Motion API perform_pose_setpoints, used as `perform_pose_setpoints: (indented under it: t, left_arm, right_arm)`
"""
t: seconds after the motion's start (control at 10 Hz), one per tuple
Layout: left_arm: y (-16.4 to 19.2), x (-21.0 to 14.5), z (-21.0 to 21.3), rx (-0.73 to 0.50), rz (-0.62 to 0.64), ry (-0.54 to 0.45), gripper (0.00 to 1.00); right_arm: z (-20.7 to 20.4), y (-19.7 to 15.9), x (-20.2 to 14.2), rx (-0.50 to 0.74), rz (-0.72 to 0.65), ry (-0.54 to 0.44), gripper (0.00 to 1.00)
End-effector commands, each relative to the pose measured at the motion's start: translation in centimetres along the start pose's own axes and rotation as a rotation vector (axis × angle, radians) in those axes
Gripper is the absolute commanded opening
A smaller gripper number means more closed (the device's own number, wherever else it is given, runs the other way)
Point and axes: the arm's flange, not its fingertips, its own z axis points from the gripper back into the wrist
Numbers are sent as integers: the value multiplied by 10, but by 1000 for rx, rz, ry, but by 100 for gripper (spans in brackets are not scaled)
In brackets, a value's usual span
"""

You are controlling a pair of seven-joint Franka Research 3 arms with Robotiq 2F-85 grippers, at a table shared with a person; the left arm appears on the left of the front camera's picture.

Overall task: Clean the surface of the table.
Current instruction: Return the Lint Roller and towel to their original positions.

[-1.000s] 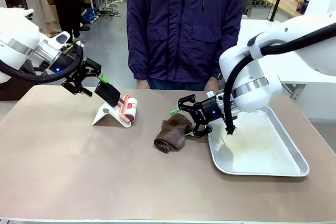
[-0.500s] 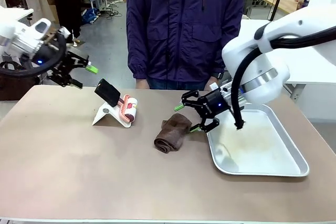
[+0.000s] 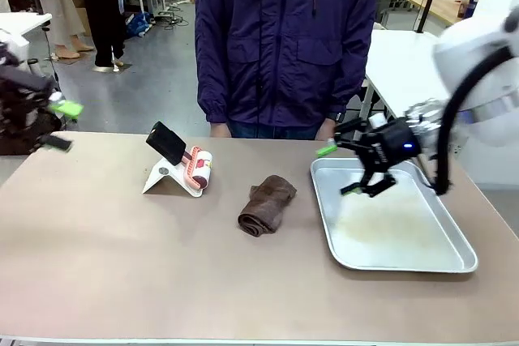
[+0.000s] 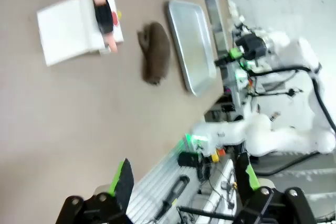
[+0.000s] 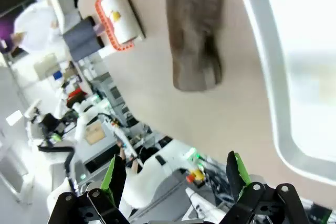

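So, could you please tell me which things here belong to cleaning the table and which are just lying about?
For the job:
- table
- brown cloth, likely the wiper

Lying about:
- metal tray
- lint roller on its white stand

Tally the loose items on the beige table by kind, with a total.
Brown cloth: 1
Metal tray: 1
Lint roller on its white stand: 1
Total: 3 items on the table
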Motion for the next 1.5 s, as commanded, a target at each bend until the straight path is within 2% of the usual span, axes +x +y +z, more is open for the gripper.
perform_pose_setpoints:
  t: [0.0, 0.2, 0.4, 0.5, 0.6, 0.7, 0.8, 1.4]
  left_arm:
    - [17, -32, 14, -46, -65, 30, 100]
    - [38, -38, 11, -163, -39, 41, 100]
    - [60, -27, 16, -282, -42, 45, 100]
    - [63, -19, 13, -287, -52, 17, 100]
    - [48, -44, 8, -202, -25, 43, 100]
    - [48, -44, 8, -202, -25, 43, 100]
    - [48, -44, 8, -202, -25, 43, 100]
    - [48, -44, 8, -202, -25, 43, 100]
  right_arm:
    - [57, -29, -25, 45, 56, 42, 100]
    - [111, -56, -46, 234, 104, 190, 100]
    - [149, -74, -47, 507, 64, 280, 100]
    - [153, -81, -44, 564, 51, 286, 100]
    - [146, -82, -42, 553, 33, 258, 100]
    - [136, -78, -39, 533, 73, 233, 100]
    - [156, -87, -58, 535, 45, 269, 100]
    - [156, -87, -58, 535, 45, 269, 100]
